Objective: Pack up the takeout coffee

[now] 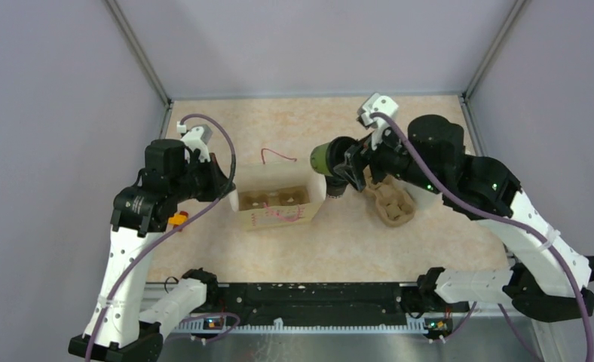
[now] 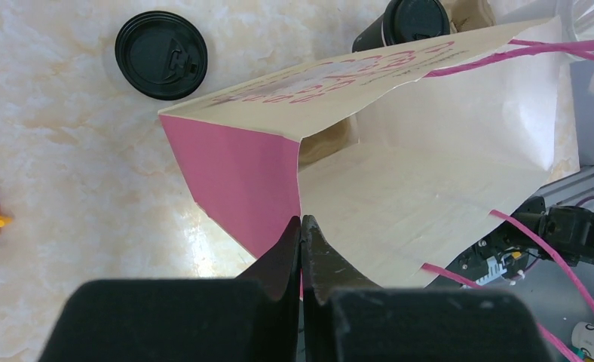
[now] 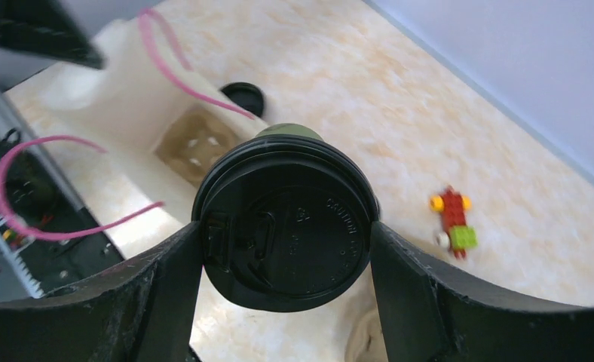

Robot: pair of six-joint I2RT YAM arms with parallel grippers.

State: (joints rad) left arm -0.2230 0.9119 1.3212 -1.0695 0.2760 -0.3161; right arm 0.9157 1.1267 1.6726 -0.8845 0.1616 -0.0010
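Observation:
My right gripper (image 1: 342, 170) is shut on one takeout coffee cup (image 3: 286, 234), fingers pressed to both sides of its black lid, holding it in the air just right of the bag's mouth. Another cup (image 2: 411, 19), black with white lettering, shows past the bag's far wall. A loose black cup (image 2: 160, 54) (image 3: 243, 96) lid lies on the table beside the bag; the left arm hides it from above. The cream paper bag (image 1: 279, 216) (image 2: 430, 173) stands open, pink-sided. My left gripper (image 2: 301, 222) (image 1: 230, 192) is shut on its left wall.
A brown pulp carrier (image 1: 275, 198) (image 3: 196, 143) lies inside the bag, and another (image 1: 390, 202) sits on the table under my right arm. A small toy-brick figure (image 1: 177, 219) (image 3: 452, 222) lies near the left arm. Pink cord handles (image 3: 181, 75) arch over the bag's mouth.

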